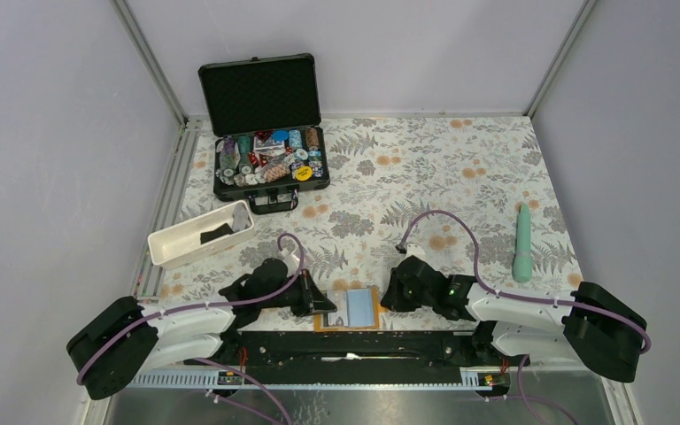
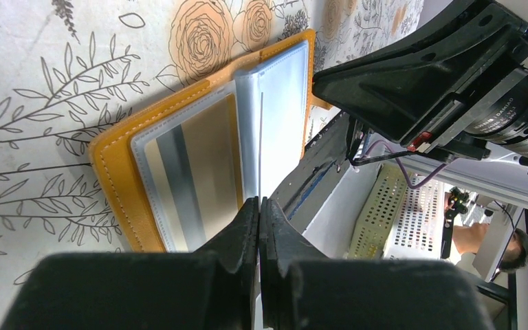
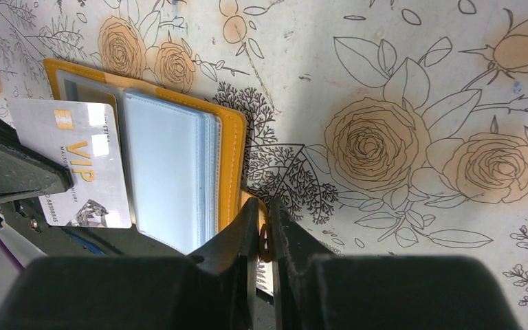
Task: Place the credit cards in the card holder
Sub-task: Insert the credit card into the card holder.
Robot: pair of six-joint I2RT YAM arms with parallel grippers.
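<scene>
Left pincer (image 2: 258,203); floral tablecloth (image 1: 460,168); pale walls (image 1: 53,133)

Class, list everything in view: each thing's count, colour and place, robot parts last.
holder: one, orange, open, between the grippers
cards: two, one pale, held over the holder's left side, one gold, in its left pocket
tray: one, white, left
dark item: one, in tray
case: one, black, open, far left
chips: many, mixed colours, in case
tool: one, mint, right
cloth: one, floral, underneath
left gripper: one, black, shut on the pale card
right gripper: one, black, shut on the holder's tab
</scene>
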